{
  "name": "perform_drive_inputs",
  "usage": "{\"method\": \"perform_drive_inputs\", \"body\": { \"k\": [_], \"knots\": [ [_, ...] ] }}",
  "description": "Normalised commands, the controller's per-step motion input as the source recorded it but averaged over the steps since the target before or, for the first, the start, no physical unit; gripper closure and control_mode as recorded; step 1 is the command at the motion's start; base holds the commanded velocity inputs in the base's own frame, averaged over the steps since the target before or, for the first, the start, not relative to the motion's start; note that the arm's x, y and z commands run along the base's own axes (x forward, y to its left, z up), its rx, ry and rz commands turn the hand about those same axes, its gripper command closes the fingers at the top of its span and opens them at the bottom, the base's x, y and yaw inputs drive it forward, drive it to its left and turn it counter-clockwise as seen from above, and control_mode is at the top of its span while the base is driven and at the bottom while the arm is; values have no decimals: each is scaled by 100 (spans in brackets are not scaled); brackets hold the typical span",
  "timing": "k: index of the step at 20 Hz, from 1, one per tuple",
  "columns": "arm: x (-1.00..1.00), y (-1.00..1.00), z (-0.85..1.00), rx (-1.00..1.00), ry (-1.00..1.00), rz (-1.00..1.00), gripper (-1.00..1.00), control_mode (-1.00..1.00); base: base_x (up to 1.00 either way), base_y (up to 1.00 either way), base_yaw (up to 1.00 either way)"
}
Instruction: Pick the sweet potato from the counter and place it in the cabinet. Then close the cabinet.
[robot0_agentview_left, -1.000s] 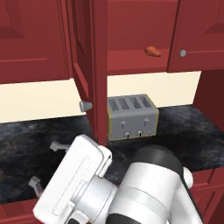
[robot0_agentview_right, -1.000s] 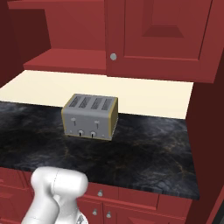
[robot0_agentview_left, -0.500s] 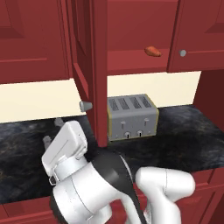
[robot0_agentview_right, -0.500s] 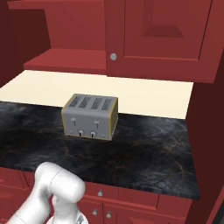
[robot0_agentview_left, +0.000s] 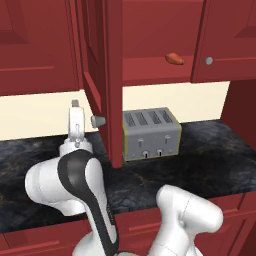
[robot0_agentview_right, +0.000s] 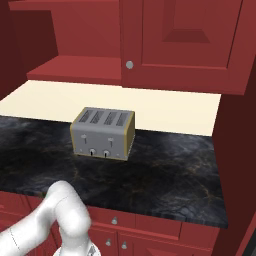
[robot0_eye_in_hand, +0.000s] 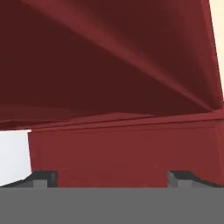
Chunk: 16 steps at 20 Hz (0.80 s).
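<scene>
Left base view: arm's elbow bent low, hand pointing up beside the open cabinet door (robot0_agentview_left: 96, 75); fingers (robot0_eye_in_hand: 43, 178) spread wide, holding nothing.

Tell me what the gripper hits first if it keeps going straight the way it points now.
Most likely the red cabinet door: the open gripper faces its wood with nothing between the fingers, though how near it is can't be judged.

No legible text, labels, brands or numbers anywhere. Toaster (robot0_agentview_left: 151, 133) front carries small levers and knobs but no readable markings. Cabinet (robot0_agentview_left: 150, 40) doors and worktop (robot0_agentview_right: 170, 170) surface are plain, with no signs or lettering.
</scene>
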Motion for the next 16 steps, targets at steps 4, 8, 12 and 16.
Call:
{"method": "perform_drive_inputs", "body": {
  "k": [4, 8, 12, 16],
  "knots": [
    [24, -52, 24, 7, -8, -66, -100, -100, 0, 0, 0],
    [1, -98, 54, 27, -16, -41, -100, -100, 0, 0, 0],
    [-16, -100, 55, 40, -20, -26, -100, -100, 0, 0, 0],
    [1, -100, 17, 56, 0, -20, -100, -100, 0, 0, 0]
  ]
}}
